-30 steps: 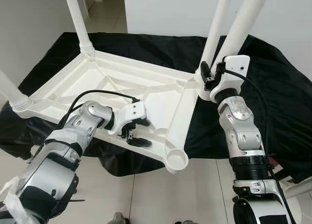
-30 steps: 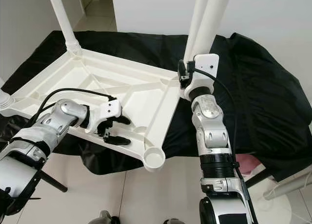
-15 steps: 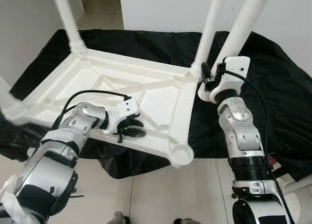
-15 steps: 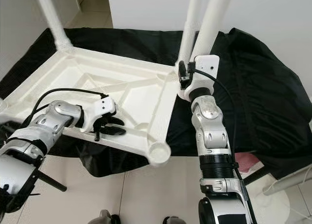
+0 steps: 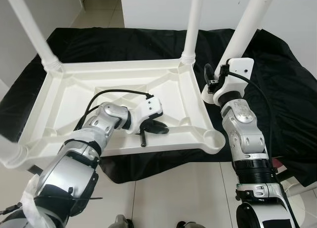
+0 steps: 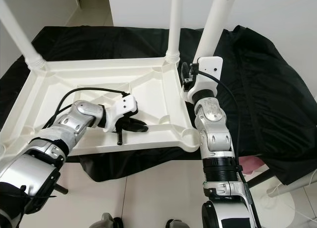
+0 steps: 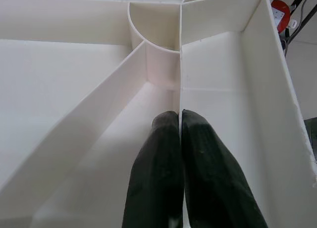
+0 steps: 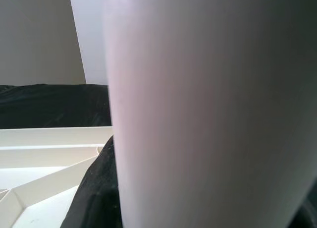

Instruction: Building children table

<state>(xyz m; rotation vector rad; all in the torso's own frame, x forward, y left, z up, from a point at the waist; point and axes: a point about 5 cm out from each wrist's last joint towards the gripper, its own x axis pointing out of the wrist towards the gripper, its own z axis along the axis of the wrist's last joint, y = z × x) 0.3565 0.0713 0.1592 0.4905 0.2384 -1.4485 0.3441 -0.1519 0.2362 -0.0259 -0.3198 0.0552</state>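
The white children's table (image 5: pixel 74 69) lies upside down on a black cloth. Screwed-in legs stand at its far left (image 5: pixel 29 29), far right (image 5: pixel 193 20) and near left (image 5: pixel 7 153) corners. The near right corner socket (image 5: pixel 214 138) is empty. My left gripper (image 5: pixel 148 131) reaches inside the near rim, shut on a thin upright rib (image 7: pixel 180 64) that runs to that socket; its fingers (image 7: pixel 158 163) press together on it. My right gripper (image 5: pixel 214 82) holds a loose white leg (image 5: pixel 245 25) upright just right of the table, above the cloth. That leg (image 8: pixel 198 114) looms close in the right wrist view.
The black cloth (image 5: pixel 282 89) covers the low support and hangs over its front edge. A white wall (image 5: pixel 148 5) stands behind, tiled floor (image 5: pixel 163 198) in front. A red object (image 7: pixel 280 15) lies on the floor beyond the table's corner.
The table has swung round from a diagonal to square-on. My left gripper went right with it, and the empty corner socket now lies close under the right gripper's leg. The right arm stayed put.
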